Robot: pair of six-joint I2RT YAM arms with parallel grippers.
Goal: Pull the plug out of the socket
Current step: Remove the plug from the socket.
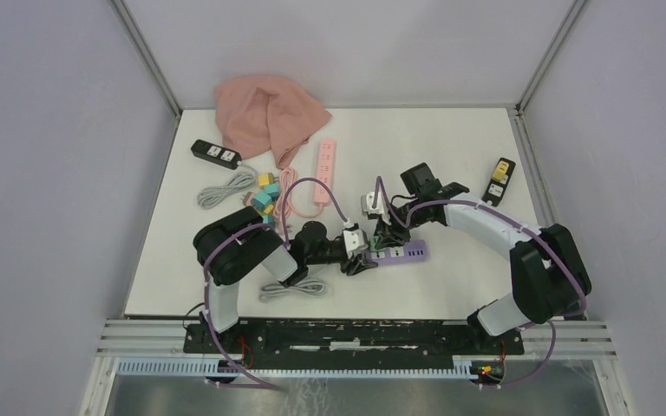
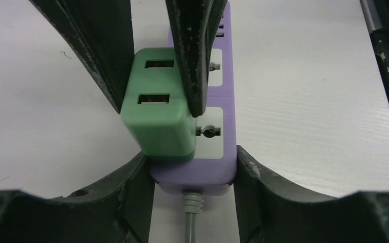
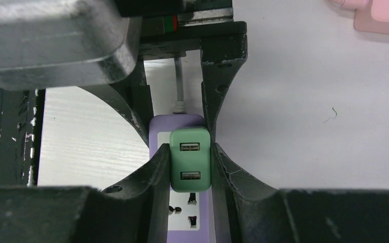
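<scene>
A purple power strip point(image 1: 403, 252) lies at the table's front middle with a green two-port USB plug point(image 3: 190, 159) seated in it. My left gripper point(image 2: 192, 174) is shut on the cord end of the purple power strip point(image 2: 202, 152), one finger on each long side. My right gripper point(image 3: 190, 167) is shut on the green plug point(image 2: 157, 111) from above, its fingers point(image 3: 157, 177) pressed on both sides. In the top view both grippers meet at the strip, the left gripper point(image 1: 360, 256) from the left and the right gripper point(image 1: 390, 238) from the back right.
A pink power strip point(image 1: 323, 169) with a pink cord, a pink cloth point(image 1: 269, 113), a black socket block point(image 1: 215, 153), coloured adapters point(image 1: 264, 195) and grey coiled cords point(image 1: 225, 186) lie at the back left. A black-yellow adapter point(image 1: 499, 179) lies at the right.
</scene>
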